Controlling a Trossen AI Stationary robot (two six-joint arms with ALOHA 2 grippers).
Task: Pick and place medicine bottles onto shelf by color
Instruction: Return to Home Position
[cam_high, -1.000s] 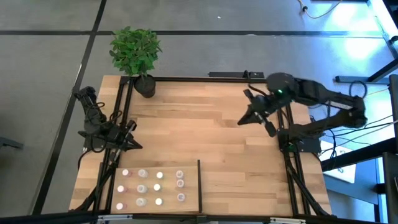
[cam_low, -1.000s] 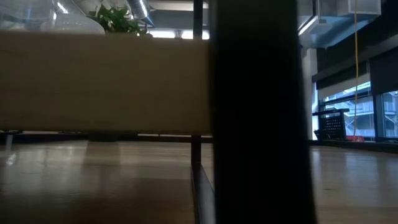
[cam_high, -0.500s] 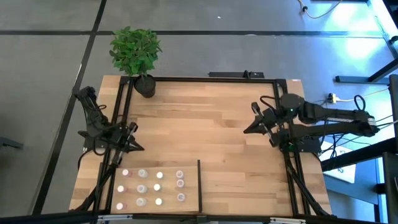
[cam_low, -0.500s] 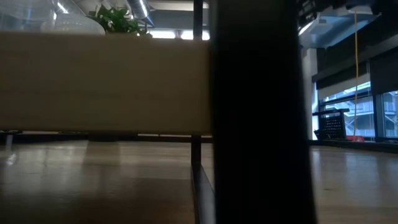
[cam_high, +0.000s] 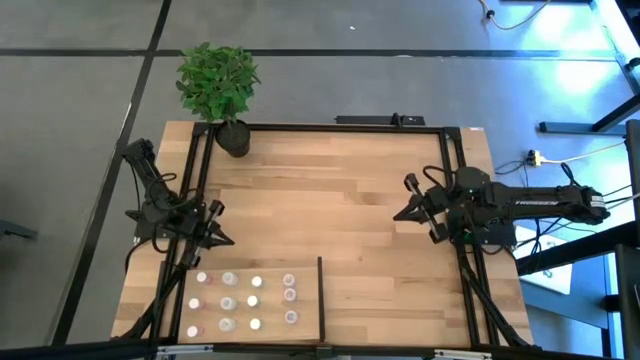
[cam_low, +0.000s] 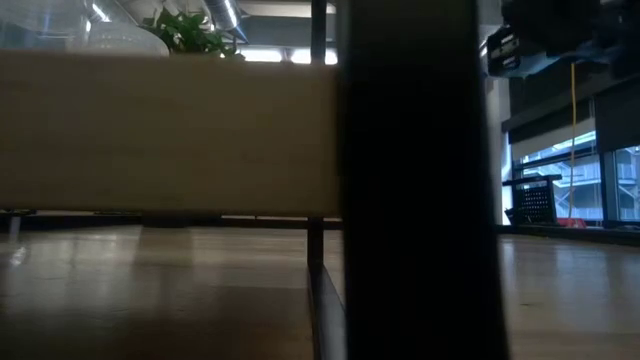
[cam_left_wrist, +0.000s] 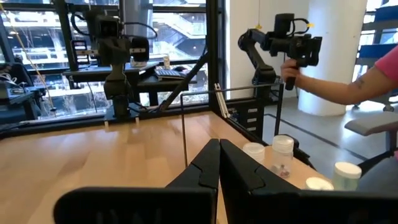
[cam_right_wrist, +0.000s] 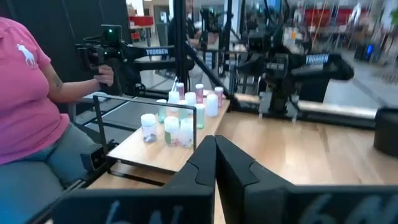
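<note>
Medicine bottles in rows on shelf at seven o'clock, left gripper closed, empty, at nine, right gripper likewise at three

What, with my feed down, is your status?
Left tool shut, empty, by shelf's far edge. Right tool shut, empty, right side. Bottles upright on shelf. Plant pot far corner, apart.

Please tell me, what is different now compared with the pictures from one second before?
The right arm has folded back and down along the right edge of the table. The right gripper, shut and empty, drew back slightly with it. Nothing was taken hold of or let go. The left gripper, the bottles on the shelf and the plant stayed where they were.
</note>
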